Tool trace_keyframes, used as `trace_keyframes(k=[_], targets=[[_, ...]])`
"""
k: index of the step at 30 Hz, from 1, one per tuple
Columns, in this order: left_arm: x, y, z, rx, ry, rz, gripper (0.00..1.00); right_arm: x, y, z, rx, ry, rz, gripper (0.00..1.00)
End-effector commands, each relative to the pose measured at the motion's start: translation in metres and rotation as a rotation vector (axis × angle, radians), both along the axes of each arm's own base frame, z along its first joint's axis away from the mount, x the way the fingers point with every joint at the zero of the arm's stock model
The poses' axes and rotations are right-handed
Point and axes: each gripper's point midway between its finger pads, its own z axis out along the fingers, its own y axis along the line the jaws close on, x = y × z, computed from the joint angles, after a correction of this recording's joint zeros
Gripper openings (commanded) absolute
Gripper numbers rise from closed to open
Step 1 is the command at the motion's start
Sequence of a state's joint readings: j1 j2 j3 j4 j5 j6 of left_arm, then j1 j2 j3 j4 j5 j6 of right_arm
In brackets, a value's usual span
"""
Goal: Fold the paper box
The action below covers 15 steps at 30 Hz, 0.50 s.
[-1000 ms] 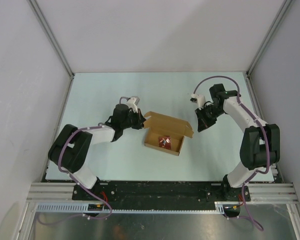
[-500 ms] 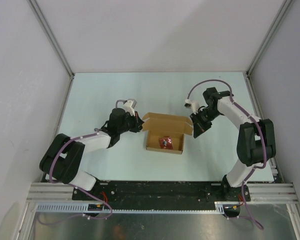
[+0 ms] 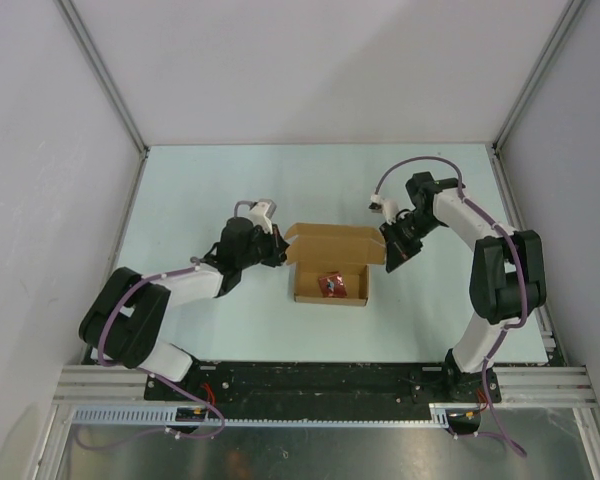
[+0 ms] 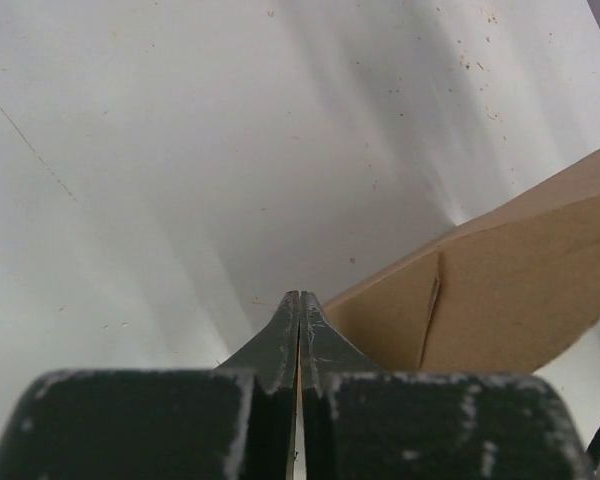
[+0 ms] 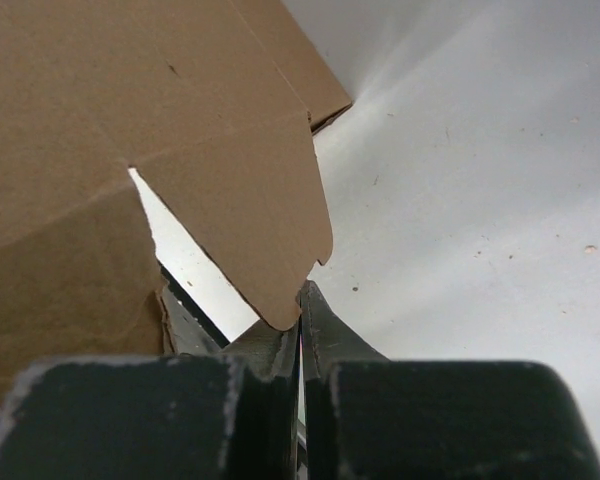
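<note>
- Paper box (image 3: 332, 243) is found mid-table, between the two arms. It is open at the top, its walls are raised, and its long back flap is raised at the back edge.
- A small red packet (image 3: 330, 284) is seen lying inside on the box floor.
- Step in hand, as judged: the end flaps are being worked inward, one arm at each end. The lid is not yet closed.
- Left gripper (image 3: 279, 247) is set at the box's left end, well above the table (image 3: 200, 190).
- In the left wrist view its fingers are pressed flat together, with no gap and nothing pinched between them.
- The left end flap (image 4: 500, 280) is seen just beside the tip, on its right. Actual contact cannot be confirmed.
- Right gripper (image 3: 389, 257) is set at the box's right end, its fingers likewise pressed together and nothing held.
- The rounded corner of the right end flap (image 5: 250, 200) is seen crossing the tip of one finger, apparently touching it on the outside.
- Both grippers are judged to be used as closed pushers rather than as clamps.
- Next move, as judged: both flaps are to be nudged inward and down over the packet, and the box is to be kept from sliding.
- The back flap is then to be brought over and tucked in.
- Risk noted: if only one side is pushed, the light box may be skated across the table.
</note>
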<state>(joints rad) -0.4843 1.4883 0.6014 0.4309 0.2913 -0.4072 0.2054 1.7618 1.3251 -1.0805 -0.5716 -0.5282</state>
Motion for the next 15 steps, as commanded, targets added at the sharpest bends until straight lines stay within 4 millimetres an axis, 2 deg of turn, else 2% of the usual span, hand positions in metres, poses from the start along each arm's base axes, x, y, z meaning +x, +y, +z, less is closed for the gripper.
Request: trace_keyframes(k=[1,11,15], targets=[[-0.001,-0.006,0.021,-0.027,-0.063,-0.024,0.00,0.006,0.010,0.012,0.056,-0.011,0.014,0.00],[-0.009,-0.017,0.030,-0.039,-0.085,-0.049,0.00,-0.001,0.021,0.018,0.120,0.019,0.050,0.00],[-0.009,-0.017,0.030,-0.038,-0.084,-0.048,0.00,0.003,0.009,0.019,0.095,0.004,0.028,0.00]])
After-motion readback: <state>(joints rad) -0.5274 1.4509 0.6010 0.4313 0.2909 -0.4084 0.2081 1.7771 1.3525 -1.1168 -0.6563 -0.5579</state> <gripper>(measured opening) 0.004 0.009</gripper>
